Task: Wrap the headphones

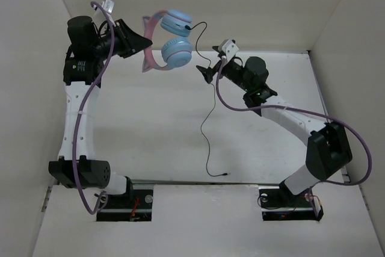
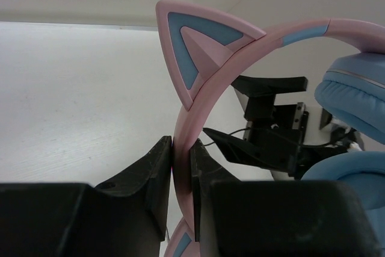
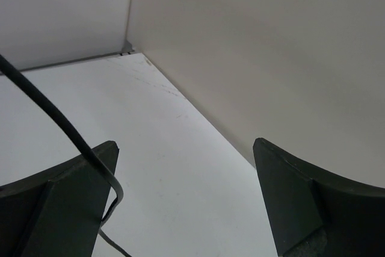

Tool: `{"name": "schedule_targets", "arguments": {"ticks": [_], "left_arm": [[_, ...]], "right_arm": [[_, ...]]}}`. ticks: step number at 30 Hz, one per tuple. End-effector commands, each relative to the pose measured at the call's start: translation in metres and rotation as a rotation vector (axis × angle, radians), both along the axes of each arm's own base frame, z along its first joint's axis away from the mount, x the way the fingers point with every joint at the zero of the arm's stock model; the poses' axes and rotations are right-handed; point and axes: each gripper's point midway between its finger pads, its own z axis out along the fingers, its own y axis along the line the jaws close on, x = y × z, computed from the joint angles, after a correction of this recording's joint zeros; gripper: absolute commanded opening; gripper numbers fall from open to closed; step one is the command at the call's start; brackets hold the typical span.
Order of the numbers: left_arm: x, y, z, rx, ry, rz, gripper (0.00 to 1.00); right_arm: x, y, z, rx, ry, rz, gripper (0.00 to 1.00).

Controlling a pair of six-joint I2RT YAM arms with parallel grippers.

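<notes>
Pink plastic forms the headband [image 2: 201, 97] of the headphones [image 1: 174, 46], which are held up off the white table [image 1: 150, 124] towards its far side. The band is clamped tight between the fingers of the left gripper [image 2: 181, 179], just below one cat ear [image 2: 192, 40]. In the top view the two light blue ear cups [image 1: 177, 23] are seen one above the other, on the side turned away from that gripper. A thin black cable [image 3: 60, 123] is seen leaving the upper cup, looping across to the right gripper [image 1: 206, 71] and trailing down over the table, where its plug [image 1: 225, 176] lies near the front edge. The right gripper's fingers [image 3: 66, 203] are spread wide apart. The cable is laid against the inner edge of one finger and is not pinched.
</notes>
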Motion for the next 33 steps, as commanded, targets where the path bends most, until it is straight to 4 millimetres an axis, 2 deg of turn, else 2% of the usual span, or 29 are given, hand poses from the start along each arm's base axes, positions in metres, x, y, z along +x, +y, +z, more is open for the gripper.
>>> {"name": "schedule_targets", "arguments": {"ticks": [1, 4, 6, 8, 11, 16, 22, 24, 28, 30, 33], "left_arm": [[-0.035, -0.007, 0.069, -0.063, -0.178, -0.064, 0.0], [-0.035, -0.004, 0.073, -0.075, -0.177, -0.06, 0.0], [-0.034, -0.002, 0.075, -0.09, -0.174, -0.057, 0.0], [-0.033, -0.001, 0.078, -0.113, -0.171, -0.055, 0.0], [-0.03, 0.0, 0.082, -0.149, -0.161, -0.06, 0.0], [-0.024, -0.002, 0.084, -0.211, -0.132, -0.078, 0.0], [-0.02, -0.007, 0.078, -0.267, -0.089, -0.099, 0.0], [-0.02, -0.008, 0.076, -0.284, -0.078, -0.104, 0.0], [-0.015, -0.005, 0.072, -0.31, -0.057, -0.083, 0.0], [-0.011, -0.002, 0.068, -0.323, -0.038, -0.066, 0.0], [-0.001, 0.006, 0.06, -0.333, -0.02, -0.007, 0.0]], "right_arm": [[0.014, 0.003, 0.02, 0.05, -0.072, -0.003, 1.0], [0.018, 0.008, 0.007, 0.045, -0.024, 0.009, 0.9], [0.014, 0.013, -0.004, 0.042, 0.017, 0.036, 0.79], [0.007, 0.02, -0.017, 0.028, 0.061, 0.087, 0.72], [-0.005, 0.028, -0.026, 0.015, 0.09, 0.138, 0.7], [-0.016, 0.038, -0.03, 0.001, 0.117, 0.197, 0.56], [-0.024, 0.039, -0.035, -0.012, 0.151, 0.22, 0.53], [-0.026, 0.039, -0.036, -0.018, 0.153, 0.227, 0.44], [-0.032, 0.042, -0.036, -0.051, 0.182, 0.245, 0.12], [-0.035, 0.041, -0.037, -0.082, 0.199, 0.238, 0.03], [-0.039, 0.035, -0.038, -0.139, 0.222, 0.218, 0.0]]}}
